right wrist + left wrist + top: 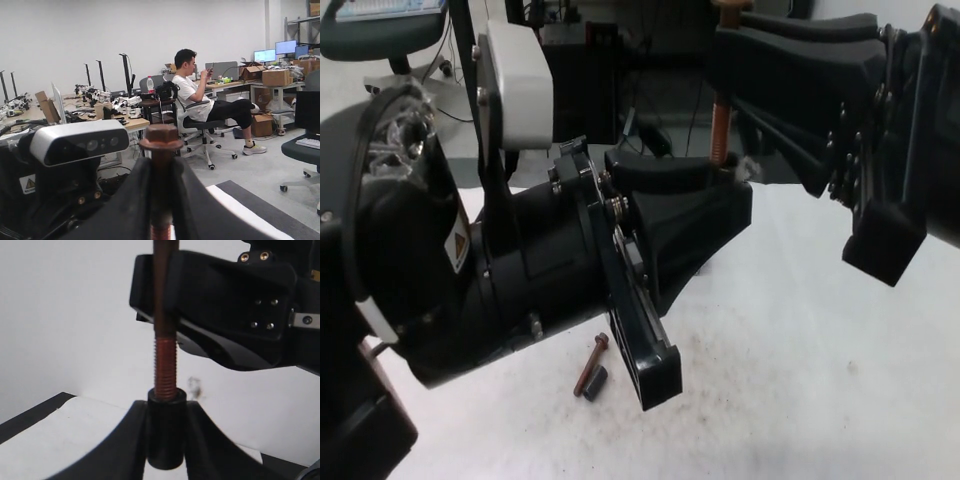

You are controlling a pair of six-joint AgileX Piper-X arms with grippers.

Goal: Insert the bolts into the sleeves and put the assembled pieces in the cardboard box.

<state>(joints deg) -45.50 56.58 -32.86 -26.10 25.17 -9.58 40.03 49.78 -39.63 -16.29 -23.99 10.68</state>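
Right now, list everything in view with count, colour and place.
bench: 1, white, under both arms
held sleeve: 1, black, raised above bench
held bolt: 1, copper-brown, upright, threaded tip at held sleeve's mouth
loose bolt: 1, brown, lying on bench
loose sleeve: 1, black, beside loose bolt
left end effector: 1, black, shut on held sleeve
right end effector: 1, black, shut on held bolt

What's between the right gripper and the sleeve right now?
Just the bolt: its bare threads run from the right gripper to the mouth of the sleeve. The left wrist view shows nothing else there.
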